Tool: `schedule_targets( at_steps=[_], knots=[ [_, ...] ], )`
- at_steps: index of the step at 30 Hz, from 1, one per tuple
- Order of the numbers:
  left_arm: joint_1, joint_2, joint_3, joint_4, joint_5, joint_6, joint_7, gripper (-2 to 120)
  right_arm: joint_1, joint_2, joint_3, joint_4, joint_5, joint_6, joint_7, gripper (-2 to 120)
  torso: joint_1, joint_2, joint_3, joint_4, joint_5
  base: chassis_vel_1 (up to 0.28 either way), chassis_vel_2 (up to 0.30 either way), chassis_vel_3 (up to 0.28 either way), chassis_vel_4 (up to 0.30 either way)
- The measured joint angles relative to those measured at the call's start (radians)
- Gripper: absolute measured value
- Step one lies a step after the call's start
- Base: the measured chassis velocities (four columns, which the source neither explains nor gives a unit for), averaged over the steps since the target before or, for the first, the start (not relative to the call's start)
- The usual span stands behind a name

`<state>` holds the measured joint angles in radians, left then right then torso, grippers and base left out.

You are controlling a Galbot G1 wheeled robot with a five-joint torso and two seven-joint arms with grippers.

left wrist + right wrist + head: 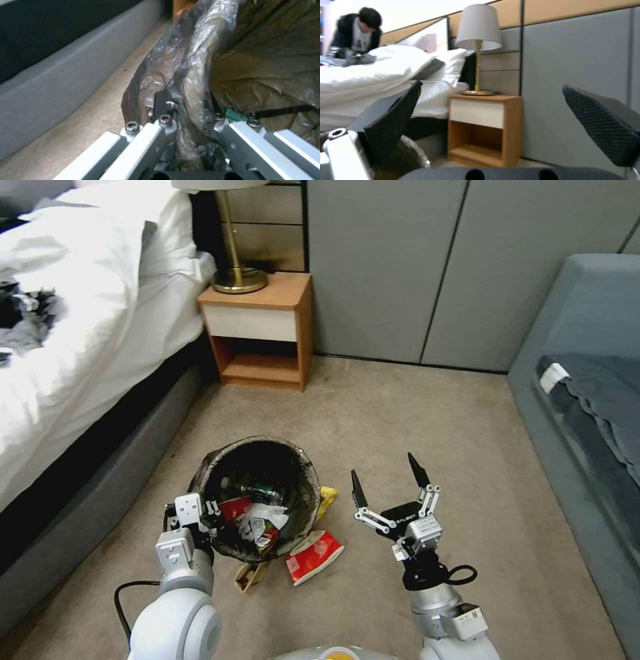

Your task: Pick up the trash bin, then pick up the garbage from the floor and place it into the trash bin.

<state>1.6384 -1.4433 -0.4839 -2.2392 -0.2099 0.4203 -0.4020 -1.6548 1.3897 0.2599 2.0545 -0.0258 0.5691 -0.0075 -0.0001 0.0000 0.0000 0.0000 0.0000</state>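
Observation:
The trash bin [257,493], lined with a dark crinkled bag, is left of centre in the lower half of the head view. My left gripper [200,511] is shut on its near-left rim. The left wrist view shows the left gripper [193,112] pinching the bag-covered rim [186,75]. Inside the bin lie a green-labelled bottle [261,491], a red packet and white tissue [263,517]. On the floor [413,420] beside the bin are a red-and-white packet [313,557], a yellow wrapper [327,499] and a brown paper piece [250,575]. My right gripper [388,481] hovers open to the right of the bin, holding nothing.
A bed [73,333] with a grey base runs along the left. A wooden nightstand [260,330] with a brass lamp [235,273] stands at the back. A grey sofa [587,400] lines the right side. Open carpet lies between bin and sofa.

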Motion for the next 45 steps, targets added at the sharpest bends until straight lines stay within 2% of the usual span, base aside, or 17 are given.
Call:
schedule_targets(
  at_steps=[17, 22, 38, 45],
  knots=[
    [0.006, 0.001, 0.0, -0.007, 0.004, -0.023, -0.002, 1, 0.004, 0.0, -0.011, 0.007, -0.006, -0.005, -0.007, 100, 0.0, 0.0, 0.0, 0.0005, 0.0, 0.095, 0.1, 0.104, 0.101],
    [0.007, 0.003, 0.002, -0.01, 0.003, -0.023, 0.0, 1, 0.014, -0.004, -0.01, 0.01, -0.006, -0.016, -0.007, 100, 0.0, 0.0, 0.0, -0.0003, 0.0, 0.0, 0.0, 0.0, 0.0],
    [0.003, 0.006, -0.002, -0.011, -0.001, -0.023, 0.0, 1, 0.04, -0.01, -0.01, 0.01, -0.002, -0.036, -0.007, 100, 0.0, 0.0, 0.0, 0.0, 0.0, 0.0, 0.0, 0.0, 0.0],
    [0.006, 0.008, -0.002, -0.013, -0.001, -0.023, 0.0, 1, 0.094, -0.03, 0.022, 0.007, 0.031, -0.105, -0.022, 100, 0.0, 0.0, 0.0, 0.0, 0.0, 0.0, 0.0, 0.0, 0.0]
  ],
)
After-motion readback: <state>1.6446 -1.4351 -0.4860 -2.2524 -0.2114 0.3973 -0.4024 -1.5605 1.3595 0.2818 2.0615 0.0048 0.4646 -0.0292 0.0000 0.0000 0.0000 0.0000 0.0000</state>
